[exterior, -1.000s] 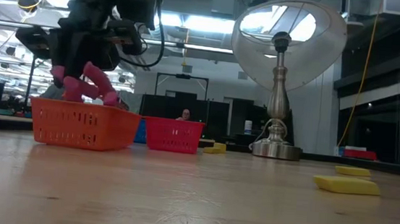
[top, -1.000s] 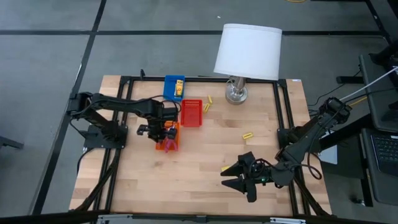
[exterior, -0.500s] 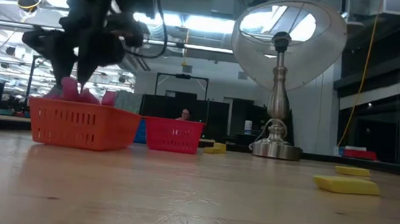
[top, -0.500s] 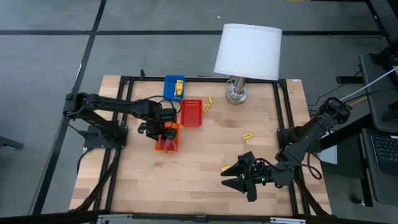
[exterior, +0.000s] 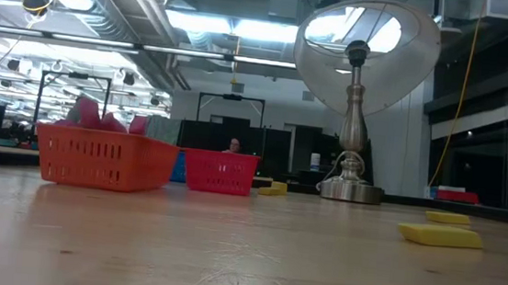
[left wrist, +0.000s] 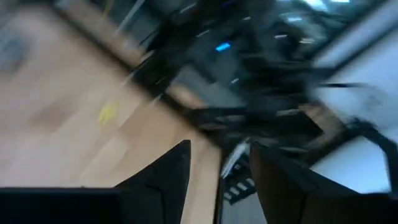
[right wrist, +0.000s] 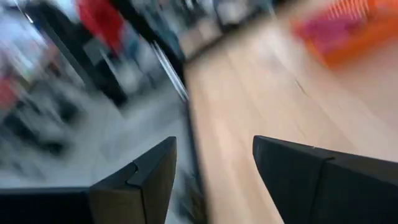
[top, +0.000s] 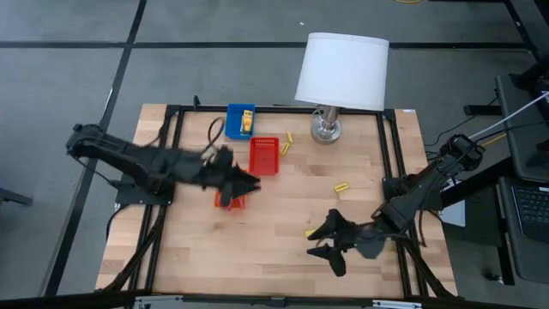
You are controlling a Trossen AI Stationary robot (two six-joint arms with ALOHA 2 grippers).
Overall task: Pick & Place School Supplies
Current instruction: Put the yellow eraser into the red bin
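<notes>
The orange tray (top: 230, 200) (exterior: 105, 158) holds the pink-handled tools (exterior: 85, 113), whose handles stick up over its rim. My left gripper (top: 250, 183) (left wrist: 217, 167) is open and empty, at the tray's right side above the table. My right gripper (top: 314, 244) (right wrist: 214, 163) is open and empty near the table's near right. One yellow packet (top: 310, 232) lies on the wood close beside its fingers. A second packet (top: 342, 186) (exterior: 439, 235) lies flat farther right. A third (top: 248, 118) sits in the blue tray (top: 235, 121). Two yellow stubs (top: 289, 137) (top: 284, 148) lie right of the red tray (top: 265, 156).
A lamp with a white shade (top: 341, 70) stands on its metal foot (top: 326, 129) at the table's far edge. The three trays cluster at the far left of the middle. Bare wood (top: 274, 219) stretches across the centre and the near side.
My left gripper lowered a pink-handled tool into the orange tray and let it go. It then rose out of the low view and swung toward the table's right while turning. The tool now rests in the tray. My right gripper turned a little in place.
</notes>
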